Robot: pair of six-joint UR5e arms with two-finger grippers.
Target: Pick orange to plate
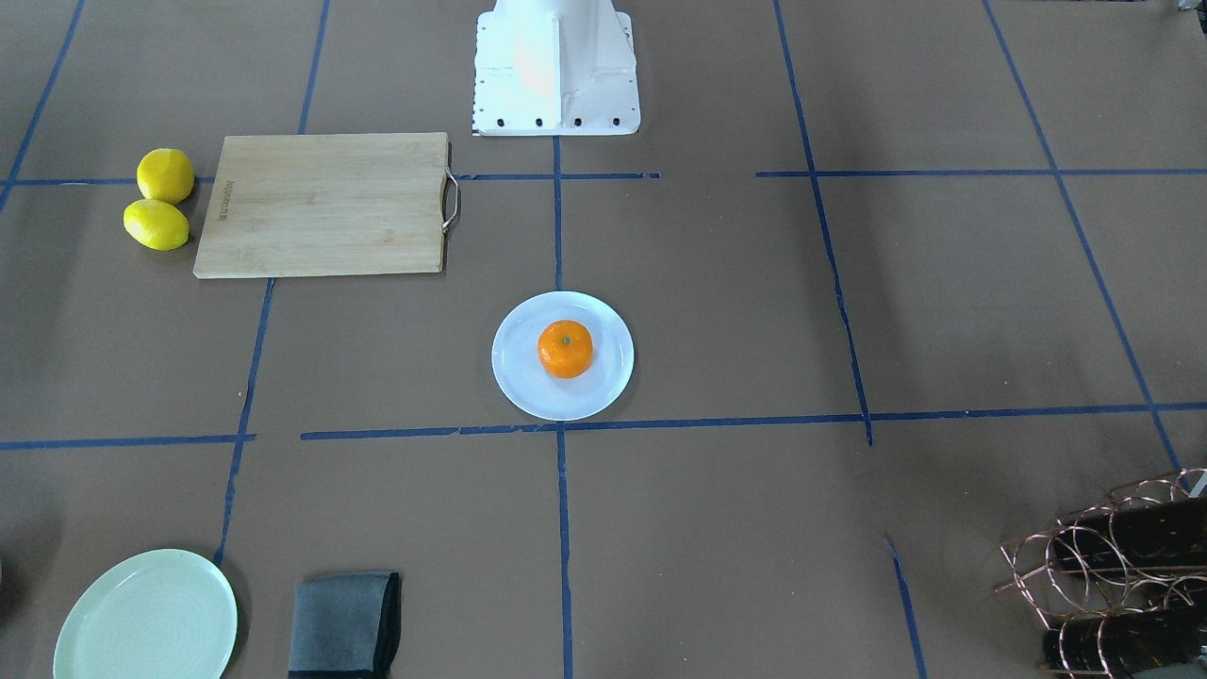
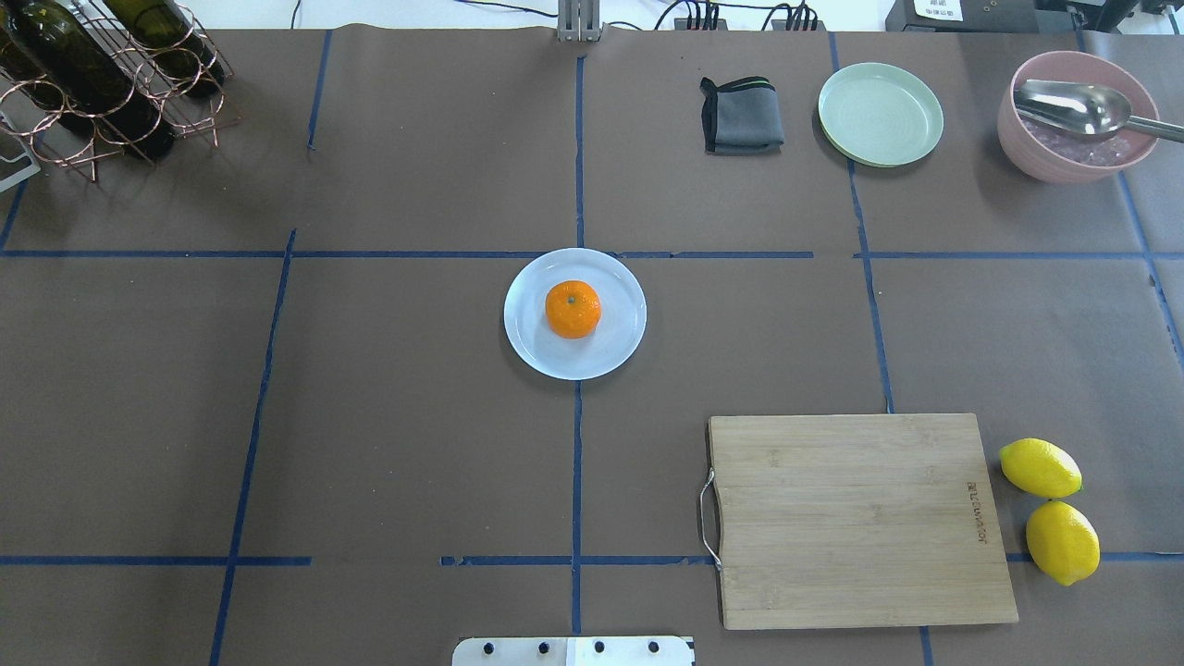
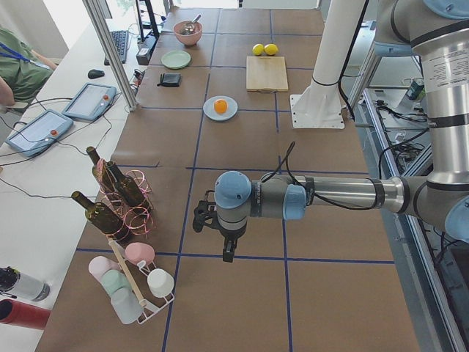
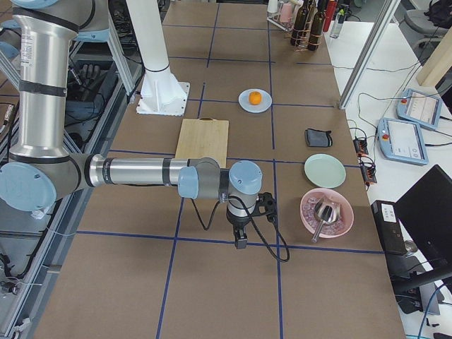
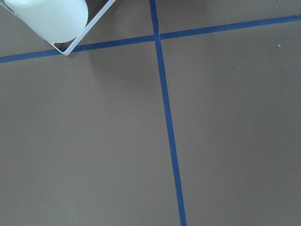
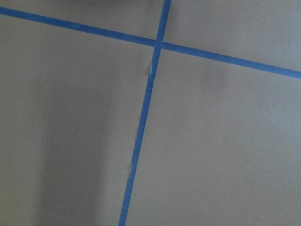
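The orange rests upright, stem dot up, in the middle of the pale bluish-white plate at the table's centre; both also show in the front view as orange and plate. No gripper is near them. My left gripper hangs over the table's left end, far from the plate; I cannot tell whether it is open or shut. My right gripper hangs over the right end, and its state is equally unclear. Both wrist views show brown table and blue tape, the left one also a white cup in its rack.
A wooden cutting board lies right of centre with two lemons beside it. A pale green plate, grey cloth and pink bowl with a spoon line the far right. A wine rack stands far left, a cup rack beyond it.
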